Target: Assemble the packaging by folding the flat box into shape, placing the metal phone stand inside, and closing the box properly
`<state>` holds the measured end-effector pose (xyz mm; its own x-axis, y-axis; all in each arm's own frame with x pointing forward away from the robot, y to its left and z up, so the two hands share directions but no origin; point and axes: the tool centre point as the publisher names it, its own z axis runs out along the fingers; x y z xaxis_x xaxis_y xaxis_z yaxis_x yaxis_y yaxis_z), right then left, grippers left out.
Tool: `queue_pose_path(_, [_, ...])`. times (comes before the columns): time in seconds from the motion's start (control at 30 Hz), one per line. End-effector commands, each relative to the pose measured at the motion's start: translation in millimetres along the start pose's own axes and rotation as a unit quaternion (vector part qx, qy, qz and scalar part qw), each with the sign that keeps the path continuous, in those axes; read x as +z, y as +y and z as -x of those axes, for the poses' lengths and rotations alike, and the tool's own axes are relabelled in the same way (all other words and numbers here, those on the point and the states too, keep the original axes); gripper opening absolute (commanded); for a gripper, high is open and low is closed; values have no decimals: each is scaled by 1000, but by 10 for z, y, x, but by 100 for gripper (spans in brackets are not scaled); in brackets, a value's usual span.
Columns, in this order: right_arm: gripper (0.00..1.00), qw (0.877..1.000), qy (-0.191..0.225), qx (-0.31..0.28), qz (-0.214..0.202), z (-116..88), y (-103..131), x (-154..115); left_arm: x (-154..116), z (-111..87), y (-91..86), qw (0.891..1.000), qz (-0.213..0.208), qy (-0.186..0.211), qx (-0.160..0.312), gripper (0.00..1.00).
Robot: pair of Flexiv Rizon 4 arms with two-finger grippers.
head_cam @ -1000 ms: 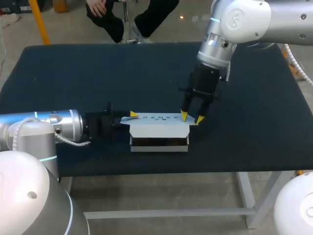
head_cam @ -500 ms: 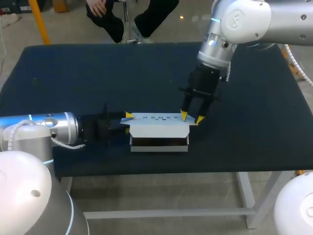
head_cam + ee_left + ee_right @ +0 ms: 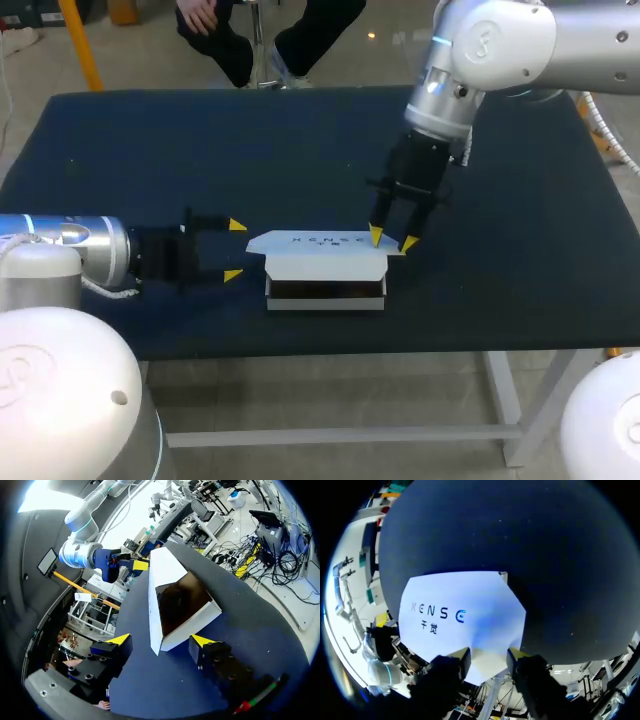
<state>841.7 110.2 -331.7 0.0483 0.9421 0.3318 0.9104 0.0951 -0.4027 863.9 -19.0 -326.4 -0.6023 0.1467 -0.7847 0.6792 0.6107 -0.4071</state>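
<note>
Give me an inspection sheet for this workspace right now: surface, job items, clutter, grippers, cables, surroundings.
surface: dark table.
job's things: white box near the front edge, its lid not shut, dark opening at the front; phone stand not visible.
clutter: nothing seen.
grippers: left gripper open, beside the box's left end, apart from it; right gripper open, tips at the lid's right end.
cables: white cable behind the left gripper.
surroundings: a seated person's legs and an orange post behind the table.
</note>
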Motion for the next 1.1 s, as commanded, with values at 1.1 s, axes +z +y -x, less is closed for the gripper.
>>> queue_pose_path(1.1, [65, 1000, 11, 10, 21, 68, -58, 68, -425, 389, -98, 968, 133, 169, -128, 100])
